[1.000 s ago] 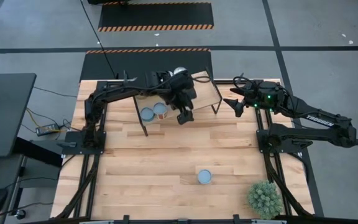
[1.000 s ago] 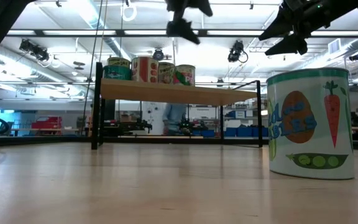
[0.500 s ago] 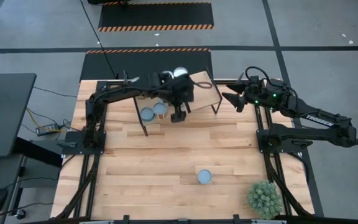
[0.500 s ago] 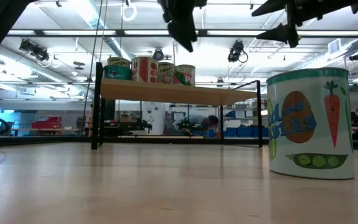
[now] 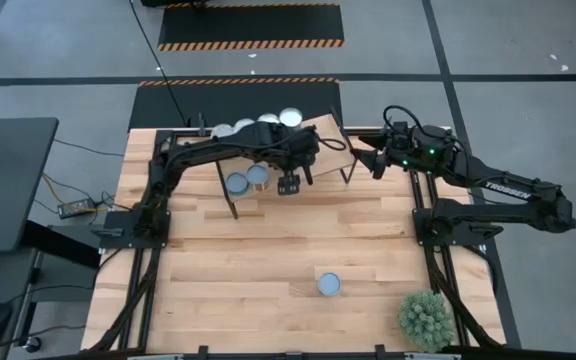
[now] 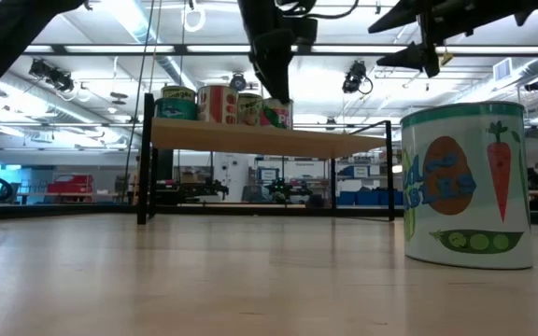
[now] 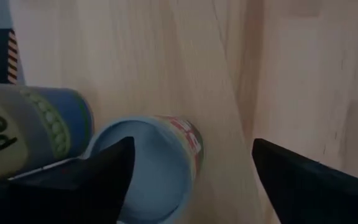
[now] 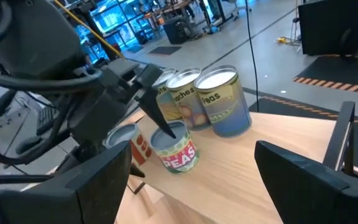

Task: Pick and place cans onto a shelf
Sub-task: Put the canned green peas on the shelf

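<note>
The shelf (image 5: 326, 137) stands at the table's far side on black legs. Several cans stand on it: a back row (image 5: 268, 120) and three nearer cans (image 5: 236, 183) (image 5: 257, 176). One more can (image 5: 329, 285) stands on the table, large in the low view (image 6: 470, 182). My left gripper (image 5: 288, 184) is open and empty, pointing down just above the nearer "PEAS" can (image 8: 174, 149), whose pale blue top shows in the left wrist view (image 7: 145, 168). My right gripper (image 5: 360, 157) is open and empty, raised beside the shelf's right end.
A spiky green plant ball (image 5: 426, 318) sits at the table's near right corner. The shelf's black legs (image 5: 233, 205) stand on the tabletop. Bare wood lies between the shelf and the lone can.
My left gripper has come down toward the shelf and shifted slightly toward the table's left, uncovering the back row of cans in the high view. My right gripper has moved a little toward the shelf's right end.
</note>
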Available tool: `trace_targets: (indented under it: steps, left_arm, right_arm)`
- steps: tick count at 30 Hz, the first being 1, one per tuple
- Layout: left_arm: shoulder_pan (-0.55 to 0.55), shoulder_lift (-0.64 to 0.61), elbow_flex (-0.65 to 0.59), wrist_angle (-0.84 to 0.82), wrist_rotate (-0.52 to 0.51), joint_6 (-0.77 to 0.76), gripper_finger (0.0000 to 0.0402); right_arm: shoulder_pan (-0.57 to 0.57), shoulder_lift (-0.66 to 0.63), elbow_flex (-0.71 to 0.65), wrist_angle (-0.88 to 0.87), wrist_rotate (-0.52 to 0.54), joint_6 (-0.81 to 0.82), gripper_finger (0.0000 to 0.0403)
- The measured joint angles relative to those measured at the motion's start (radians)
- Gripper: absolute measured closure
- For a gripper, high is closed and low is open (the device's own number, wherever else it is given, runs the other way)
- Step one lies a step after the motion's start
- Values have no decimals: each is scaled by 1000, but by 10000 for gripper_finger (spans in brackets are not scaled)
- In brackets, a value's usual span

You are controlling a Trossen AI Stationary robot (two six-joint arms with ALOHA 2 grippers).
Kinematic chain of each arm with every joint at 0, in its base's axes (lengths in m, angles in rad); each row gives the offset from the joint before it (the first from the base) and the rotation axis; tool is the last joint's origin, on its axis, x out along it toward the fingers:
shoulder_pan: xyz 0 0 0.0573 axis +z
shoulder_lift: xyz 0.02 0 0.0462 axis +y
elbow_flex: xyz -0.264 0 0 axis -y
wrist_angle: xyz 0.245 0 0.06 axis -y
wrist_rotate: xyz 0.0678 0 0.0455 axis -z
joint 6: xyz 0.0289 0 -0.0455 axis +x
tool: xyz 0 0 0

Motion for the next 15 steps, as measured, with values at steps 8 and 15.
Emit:
trace_targets:
  steps: [8,15]
  left_arm:
    - [6,-4,2,-79,92,7,133]
    - [11,-12,3,-118,157,31,166]
  right_arm:
    - [0,6,0,30,-1,1,55]
    - [0,6,0,32,-10,57,55]
